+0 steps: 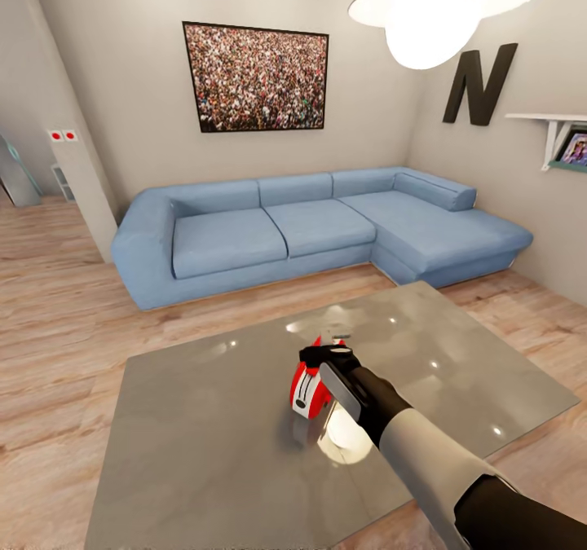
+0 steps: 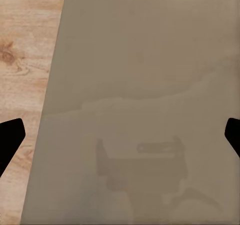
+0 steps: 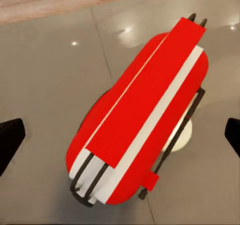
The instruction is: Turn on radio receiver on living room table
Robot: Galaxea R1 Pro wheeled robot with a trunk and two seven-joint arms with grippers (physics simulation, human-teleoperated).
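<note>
Spread wide, the left jaws (image 2: 120, 135) hang idle over bare counter (image 2: 150, 60) near its floor-side edge, holding nothing. Further right, the right jaws (image 3: 120, 135), equally wide, hover directly above the radio receiver (image 1: 308, 387) mid-counter, apparently lined up to press its switch.

Surface (image 1: 204, 420): glossy grey, glass-like, mirroring ceiling light spots (clear in the right wrist view). Radio receiver (image 3: 140, 120): smooth red plastic look, white stripes, thin dark wire-like rails. Floor (image 1: 57, 330): light wood planks, visible grain. Sofa (image 1: 310, 224): matt blue cloth.
</note>
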